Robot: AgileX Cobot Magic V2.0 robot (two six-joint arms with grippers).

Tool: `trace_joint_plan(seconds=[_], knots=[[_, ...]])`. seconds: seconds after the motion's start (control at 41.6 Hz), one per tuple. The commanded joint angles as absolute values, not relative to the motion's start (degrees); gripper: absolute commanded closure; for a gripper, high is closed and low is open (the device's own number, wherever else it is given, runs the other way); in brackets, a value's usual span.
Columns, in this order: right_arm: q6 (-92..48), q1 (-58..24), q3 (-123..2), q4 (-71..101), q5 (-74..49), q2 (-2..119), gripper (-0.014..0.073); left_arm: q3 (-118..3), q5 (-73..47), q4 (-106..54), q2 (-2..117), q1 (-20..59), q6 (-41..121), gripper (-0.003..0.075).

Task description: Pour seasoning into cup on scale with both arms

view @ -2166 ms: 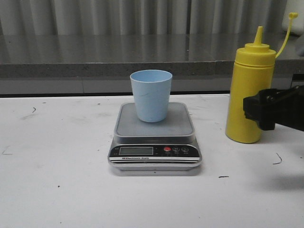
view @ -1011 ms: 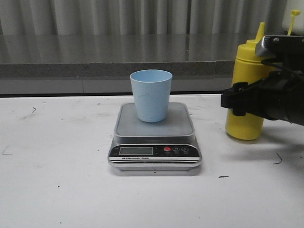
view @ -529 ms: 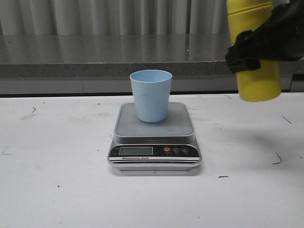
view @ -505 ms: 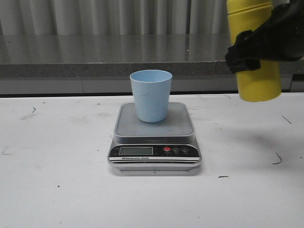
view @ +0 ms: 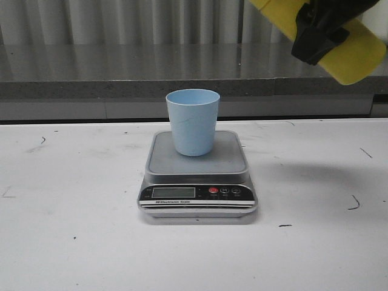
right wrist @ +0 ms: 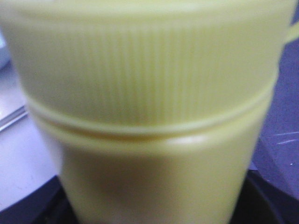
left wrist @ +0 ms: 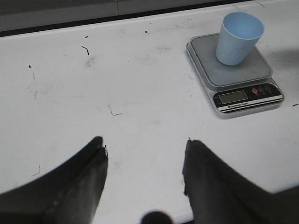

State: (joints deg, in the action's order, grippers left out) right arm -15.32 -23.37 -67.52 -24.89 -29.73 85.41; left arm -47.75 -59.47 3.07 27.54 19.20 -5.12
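One right arm (view: 327,27) raised high, fingers clamping tilted seasoning (view: 357,51) (base lowest)

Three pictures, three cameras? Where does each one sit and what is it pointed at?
Front view: faces forward over the table at the cup on the scale; the right end effector holds the tilted yellow bottle at upper right.
Left wrist view: rides the left arm, looking down on the table; the open left end effector shows.
Right wrist view: rides the right arm, filled by the bottle's ribbed cap.
Front and left wrist views share cup and scale.
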Motion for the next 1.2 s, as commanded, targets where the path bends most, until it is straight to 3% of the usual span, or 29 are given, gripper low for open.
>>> trace_joint_plan(seconds=[0.0, 0.578, 1.179], knots=[[-16.2, -25.7, -71.7, -33.8, -32.1, 85.7, 0.0243, -49.3, -55.7, 3.0, 27.9, 19.2, -5.2, 0.0351], [-13.7, -34.2, -72.5, -61.2, -44.1, 95.8, 0.0243, -49.3, -55.7, 3.0, 27.9, 19.2, -5.2, 0.0351], [-18.3, -34.8, -78.1, -80.8, -48.6, 101.7, 0.0243, -49.3, -55.7, 3.0, 27.9, 19.2, -5.2, 0.0351]])
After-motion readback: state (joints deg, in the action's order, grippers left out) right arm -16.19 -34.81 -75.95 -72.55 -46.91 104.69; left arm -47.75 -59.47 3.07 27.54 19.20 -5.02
